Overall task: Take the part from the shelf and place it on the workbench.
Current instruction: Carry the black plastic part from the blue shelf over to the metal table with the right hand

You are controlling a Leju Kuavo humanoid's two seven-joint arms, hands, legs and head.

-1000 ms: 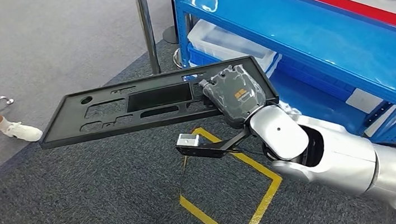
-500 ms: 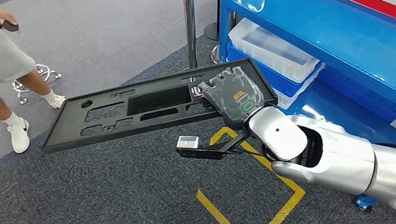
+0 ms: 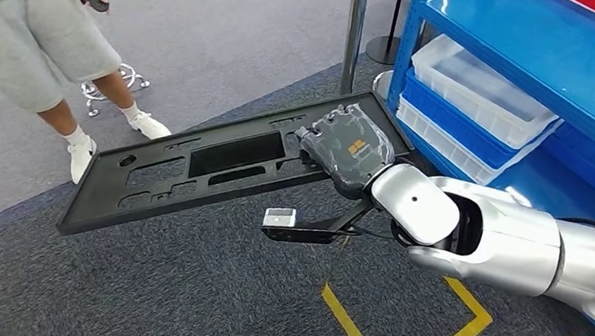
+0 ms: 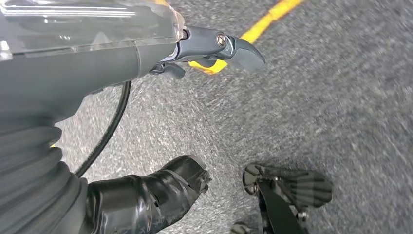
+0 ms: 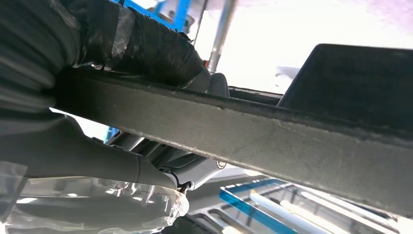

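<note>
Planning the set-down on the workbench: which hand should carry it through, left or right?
Right. The right hand already grips the black part at its end nearest the blue shelf, holding it roughly level above the carpet. The left hand hangs low over the carpet, holding nothing.

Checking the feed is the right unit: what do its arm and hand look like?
The right arm is glossy silver with rounded joint housings and a black cable near the elbow. The right hand is dark grey under clear plastic film, with an orange marking on its back.
</note>
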